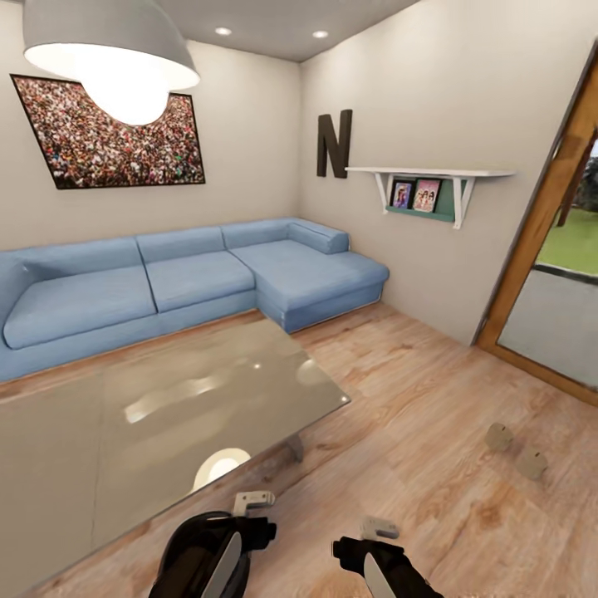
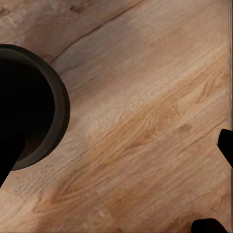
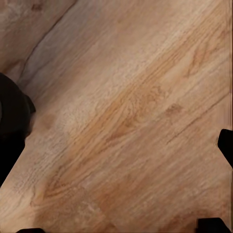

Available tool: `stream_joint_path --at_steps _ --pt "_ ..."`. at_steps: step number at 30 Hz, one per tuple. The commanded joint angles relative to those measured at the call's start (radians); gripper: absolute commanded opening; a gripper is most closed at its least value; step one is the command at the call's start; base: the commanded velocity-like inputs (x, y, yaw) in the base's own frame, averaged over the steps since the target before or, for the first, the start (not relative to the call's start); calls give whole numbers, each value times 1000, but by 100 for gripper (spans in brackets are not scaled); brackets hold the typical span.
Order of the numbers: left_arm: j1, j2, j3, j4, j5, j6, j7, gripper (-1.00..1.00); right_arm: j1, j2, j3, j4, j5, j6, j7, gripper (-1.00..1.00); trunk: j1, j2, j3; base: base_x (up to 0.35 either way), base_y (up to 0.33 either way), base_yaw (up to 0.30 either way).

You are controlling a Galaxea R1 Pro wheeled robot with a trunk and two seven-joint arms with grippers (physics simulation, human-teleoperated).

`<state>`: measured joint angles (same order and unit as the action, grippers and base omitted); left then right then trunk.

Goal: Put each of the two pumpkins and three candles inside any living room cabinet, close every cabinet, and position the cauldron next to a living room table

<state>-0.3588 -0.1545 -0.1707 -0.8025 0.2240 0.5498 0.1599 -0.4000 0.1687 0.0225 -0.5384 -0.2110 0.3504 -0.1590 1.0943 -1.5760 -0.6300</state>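
A blue sofa (image 1: 166, 282) is seen at 10 o'clock, behind a glass table (image 1: 166, 415). Two pumpkins (image 1: 515, 448) are spotted on the plank floor (image 1: 415, 465) at 3 o'clock. Both grippers are released, tbh.
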Motion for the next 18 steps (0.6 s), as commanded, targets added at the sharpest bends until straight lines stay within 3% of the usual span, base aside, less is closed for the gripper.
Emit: stream_joint_path --at_steps 1,18 --pt "0 0 -3 -2 11 4 9 100 0 0 2 -2 -10 4 -8 100 -4 7 2 0 0 -281" --pt "0 -1 -11 -1 11 4 9 100 0 0 2 -1 -10 -13 -8 100 -69 126 55 0 0 -281"
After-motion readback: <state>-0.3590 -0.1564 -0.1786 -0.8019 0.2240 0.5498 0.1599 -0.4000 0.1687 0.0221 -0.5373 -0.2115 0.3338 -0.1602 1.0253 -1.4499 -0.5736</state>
